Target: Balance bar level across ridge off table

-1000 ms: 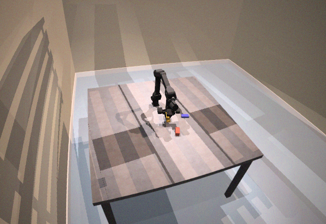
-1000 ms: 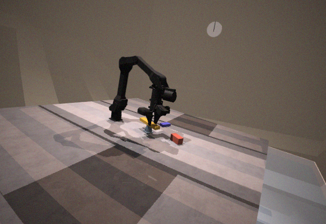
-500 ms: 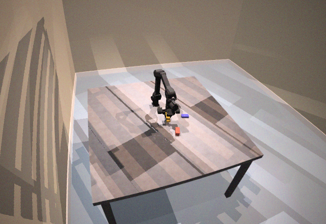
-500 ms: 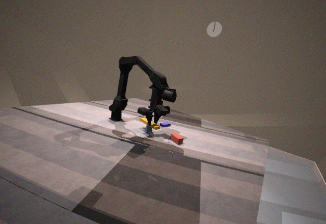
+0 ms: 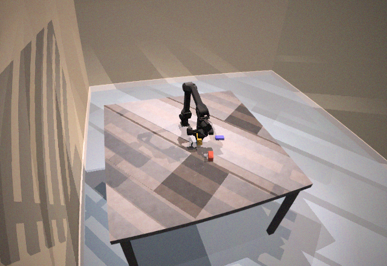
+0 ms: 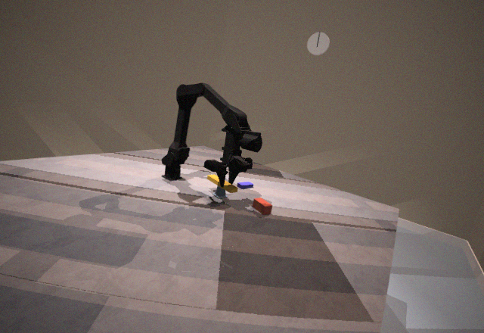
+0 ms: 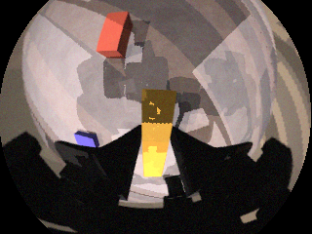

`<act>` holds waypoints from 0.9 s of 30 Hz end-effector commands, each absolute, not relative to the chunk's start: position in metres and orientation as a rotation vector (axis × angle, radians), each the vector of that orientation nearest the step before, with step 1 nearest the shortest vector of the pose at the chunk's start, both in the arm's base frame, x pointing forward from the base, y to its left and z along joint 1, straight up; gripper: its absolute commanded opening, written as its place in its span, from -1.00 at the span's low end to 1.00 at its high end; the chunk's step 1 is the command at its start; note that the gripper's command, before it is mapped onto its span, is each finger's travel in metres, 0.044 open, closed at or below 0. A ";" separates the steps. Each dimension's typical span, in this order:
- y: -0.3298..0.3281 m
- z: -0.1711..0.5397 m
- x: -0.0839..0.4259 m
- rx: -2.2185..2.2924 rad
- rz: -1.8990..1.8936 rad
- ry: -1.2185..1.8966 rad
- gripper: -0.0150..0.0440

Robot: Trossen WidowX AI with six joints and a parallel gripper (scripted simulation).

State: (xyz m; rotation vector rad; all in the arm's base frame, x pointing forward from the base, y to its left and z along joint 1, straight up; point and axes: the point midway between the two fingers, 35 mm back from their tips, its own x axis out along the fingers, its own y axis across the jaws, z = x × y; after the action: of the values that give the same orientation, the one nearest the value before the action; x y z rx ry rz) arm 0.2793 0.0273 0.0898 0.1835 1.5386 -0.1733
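The yellow bar (image 5: 199, 141) (image 6: 231, 188) (image 7: 155, 138) lies across the top of the small grey-blue ridge (image 6: 221, 191), above the table, and looks about level. The ridge is hidden under the bar in the wrist view. My gripper (image 6: 226, 185) (image 7: 156, 129) points down over the bar near its middle. Its fingers are slightly open, one on each side of the bar and very close to its sides. Any gap between fingers and bar is too small to see clearly.
A red block (image 5: 210, 156) (image 6: 262, 206) (image 7: 114, 35) sits on the table beyond the bar's outer end. A flat blue block (image 5: 219, 137) (image 6: 245, 185) (image 7: 87, 138) lies to the side of the bar. Shadows of the arm fall across the table.
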 end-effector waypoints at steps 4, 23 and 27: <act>0.027 0.090 0.279 0.184 -0.173 1.539 0.09; 0.027 0.090 0.279 0.184 -0.173 1.539 0.14; 0.027 0.090 0.279 0.184 -0.173 1.539 0.31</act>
State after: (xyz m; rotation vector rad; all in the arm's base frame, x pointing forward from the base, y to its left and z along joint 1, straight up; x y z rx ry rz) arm 0.2792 0.0273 0.0897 0.1837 1.5387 -0.1732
